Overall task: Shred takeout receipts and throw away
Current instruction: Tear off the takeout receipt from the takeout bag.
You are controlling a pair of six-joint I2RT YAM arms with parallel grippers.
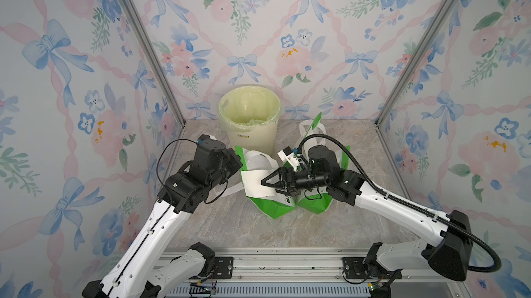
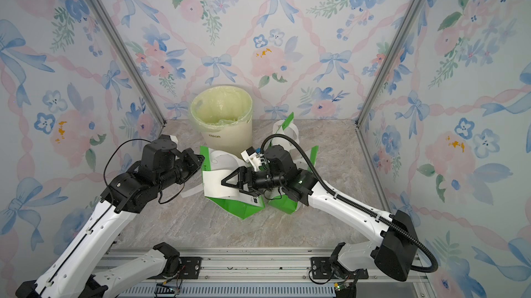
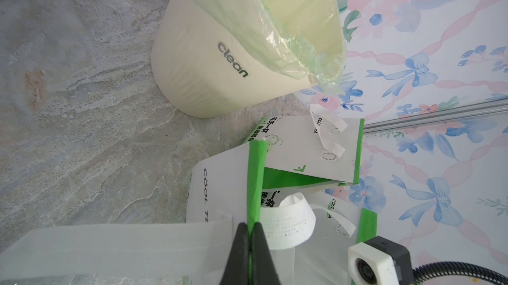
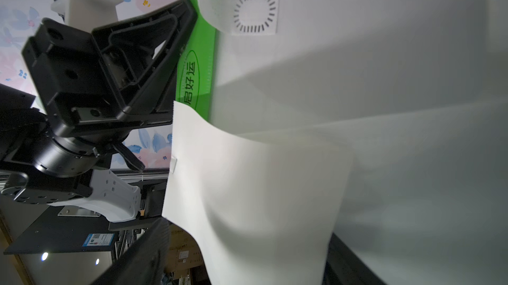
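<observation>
Grey, marble-veined counter [image 1: 230, 224] between walls papered with bows and flowers; two robot arms over two takeout bags. Left of the middle of the counter's back edge, one round cream plastic bin [image 1: 258, 138], lettered "clean" and lined with thin, crinkled pale-green film. Just in front of it, near the counter's middle, two stiff, flat-sided green-and-white bags close side by side: the left-hand bag [image 1: 273, 209] and the right-hand bag [image 1: 314, 204], partly under the right arm, each with soft white loop handles.

One takeout receipt [image 1: 255, 184] clearly in sight: a thin, smooth, plain white slip, curling across the face of the left-hand bag. Left gripper [image 3: 250, 232] pinched tight on that bag's green side edge, black fingertips all but meeting on the fold. Grip plain from the left wrist, its finger also at the green edge from the right wrist; in both top views only the gripper's black body at the bag's corner. Right gripper [image 1: 263, 181], black and triangular, turned sideways over the receipt, jaws wide apart, nothing clamped. From the right wrist alone: the receipt [image 4: 247, 201] bowed between those spread fingers, sawtooth cut along one edge. From the left wrist alone: a curled white strip [image 3: 288, 226] with rows of faint dotted print beside the gripped edge; receipt or handle, impossible to tell.
</observation>
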